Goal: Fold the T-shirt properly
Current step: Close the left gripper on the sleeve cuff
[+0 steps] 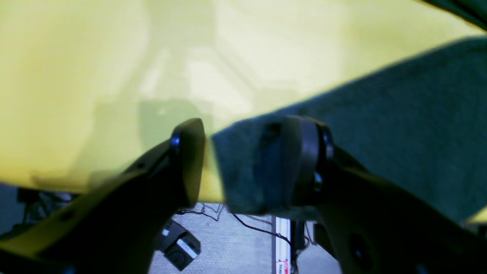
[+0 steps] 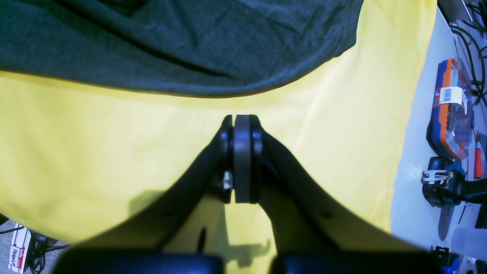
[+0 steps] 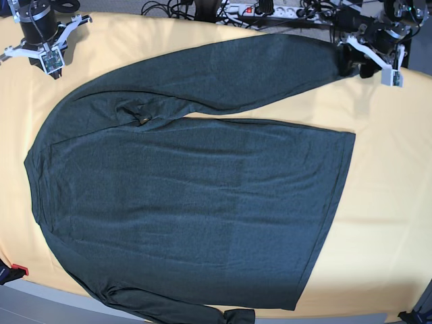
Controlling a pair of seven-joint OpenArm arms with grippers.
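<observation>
The dark teal-grey T-shirt (image 3: 196, 202) lies spread flat on the yellow table (image 3: 391, 202). One long sleeve (image 3: 236, 64) stretches to the far right corner. My left gripper (image 3: 352, 64) is at that sleeve's cuff. In the left wrist view the left gripper (image 1: 245, 125) is open, with the cuff (image 1: 236, 171) between the jaws, lying against one finger (image 1: 300, 160), and a yellow gap beside the other. My right gripper (image 2: 242, 118) is shut and empty over bare table, short of the shirt's edge (image 2: 171, 42); it shows at the far left corner in the base view (image 3: 52, 69).
A power strip and cables (image 3: 263, 10) lie beyond the table's far edge. An orange and blue tool case (image 2: 451, 110) and a drill (image 2: 441, 182) sit on a grey surface beside the table. The table edge and floor (image 1: 228, 243) are just under my left gripper.
</observation>
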